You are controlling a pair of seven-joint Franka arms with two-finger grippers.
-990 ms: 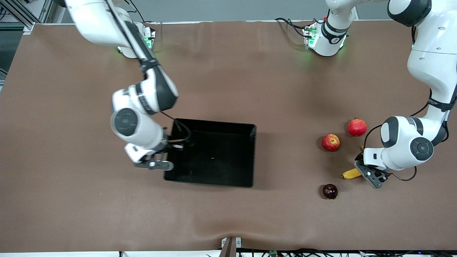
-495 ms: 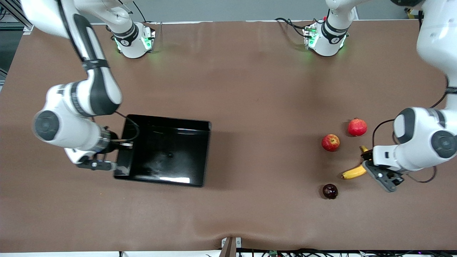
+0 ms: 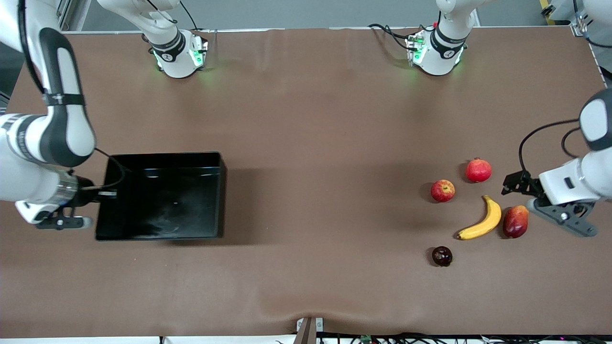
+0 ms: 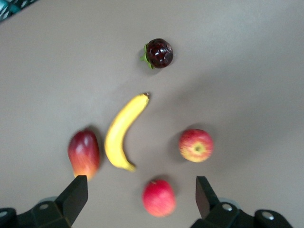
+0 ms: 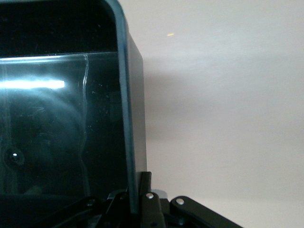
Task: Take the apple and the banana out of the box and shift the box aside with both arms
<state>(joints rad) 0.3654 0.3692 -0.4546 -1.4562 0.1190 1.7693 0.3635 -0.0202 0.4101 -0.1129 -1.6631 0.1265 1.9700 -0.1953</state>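
The black tray (image 3: 162, 196) is seen toward the right arm's end of the table, pinched at the wall (image 5: 128, 118) on that end by the right gripper (image 3: 64, 222), whose fingers are pressed together on the thin rim. Its glossy floor is marked only by reflections.

Toward the left arm's end of the table, the banana (image 3: 480, 220) is laid on the brown table (image 3: 306, 119), with the apple (image 3: 442, 190) near it and farther from the front camera. A pomegranate (image 3: 478, 170) is found beside the apple, a mango (image 3: 515, 221) just beside the banana, and a dark plum (image 3: 442, 256) nearest the front camera.

The left gripper (image 3: 562, 217) is held in the air beside the mango, over the table, its fingers (image 4: 76, 197) spread wide with nothing between them. In the left wrist view all five fruits are seen lying apart from its fingers.
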